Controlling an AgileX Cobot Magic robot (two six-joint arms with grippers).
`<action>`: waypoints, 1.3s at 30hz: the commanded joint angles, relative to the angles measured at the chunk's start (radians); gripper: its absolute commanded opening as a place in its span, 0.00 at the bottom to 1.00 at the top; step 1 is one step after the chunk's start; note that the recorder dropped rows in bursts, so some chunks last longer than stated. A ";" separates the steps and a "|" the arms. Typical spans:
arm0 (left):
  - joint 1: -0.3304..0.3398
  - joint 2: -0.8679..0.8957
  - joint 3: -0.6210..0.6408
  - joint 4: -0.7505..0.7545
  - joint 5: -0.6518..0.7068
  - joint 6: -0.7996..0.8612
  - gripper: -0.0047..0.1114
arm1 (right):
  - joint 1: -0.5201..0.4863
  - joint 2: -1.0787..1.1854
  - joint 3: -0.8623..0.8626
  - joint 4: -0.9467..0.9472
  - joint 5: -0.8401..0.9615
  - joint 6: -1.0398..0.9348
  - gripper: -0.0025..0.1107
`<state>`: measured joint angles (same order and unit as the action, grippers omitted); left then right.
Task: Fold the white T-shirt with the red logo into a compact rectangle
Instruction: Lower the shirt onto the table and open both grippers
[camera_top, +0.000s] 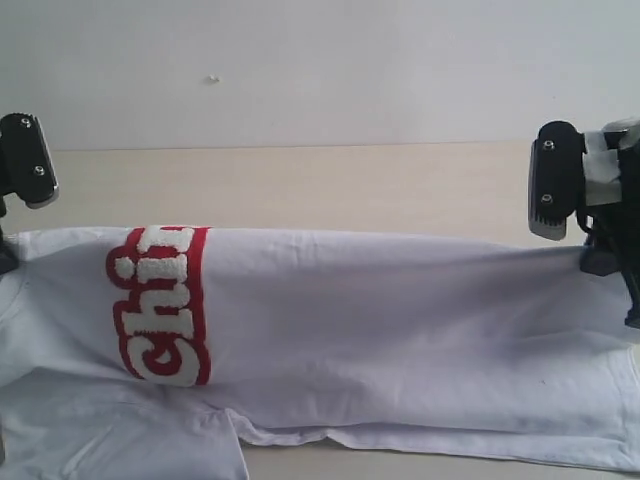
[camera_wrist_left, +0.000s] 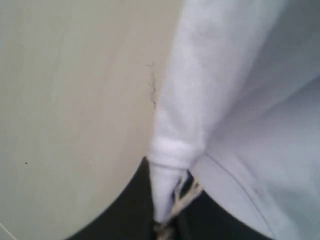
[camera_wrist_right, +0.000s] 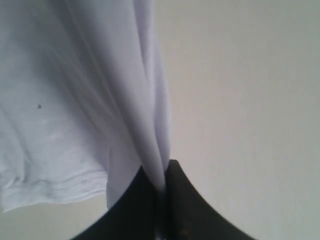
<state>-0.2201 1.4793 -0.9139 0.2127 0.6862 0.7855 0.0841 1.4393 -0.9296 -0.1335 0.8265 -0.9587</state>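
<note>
The white T-shirt hangs stretched across the table between both arms, its top edge lifted and its lower part draped toward the front. The red logo with fuzzy white letters runs down the cloth at the left. My left gripper is shut on a bunched, hemmed bit of the white T-shirt; a frayed thread shows between the black fingers. My right gripper is shut on a thin fold of the white T-shirt, with a stitched hem hanging beside it. In the exterior view only the left fingertips are hidden at the frame edge.
The pale wooden table stretches behind the shirt to a white wall. Black arm housings stand at the far left and the far right. Loose cloth pools at the front left.
</note>
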 joint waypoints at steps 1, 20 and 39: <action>0.032 0.080 0.004 0.019 -0.139 -0.008 0.04 | 0.001 0.084 0.005 -0.130 -0.116 0.103 0.02; 0.081 0.409 0.004 0.019 -0.591 -0.072 0.04 | 0.001 0.391 0.005 -0.602 -0.428 0.652 0.02; 0.101 0.491 0.004 0.011 -0.830 -0.183 0.11 | 0.001 0.496 0.005 -1.172 -0.490 1.299 0.45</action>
<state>-0.1228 1.9656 -0.9134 0.2265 -0.0940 0.6467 0.0884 1.9346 -0.9273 -1.2452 0.3419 0.2814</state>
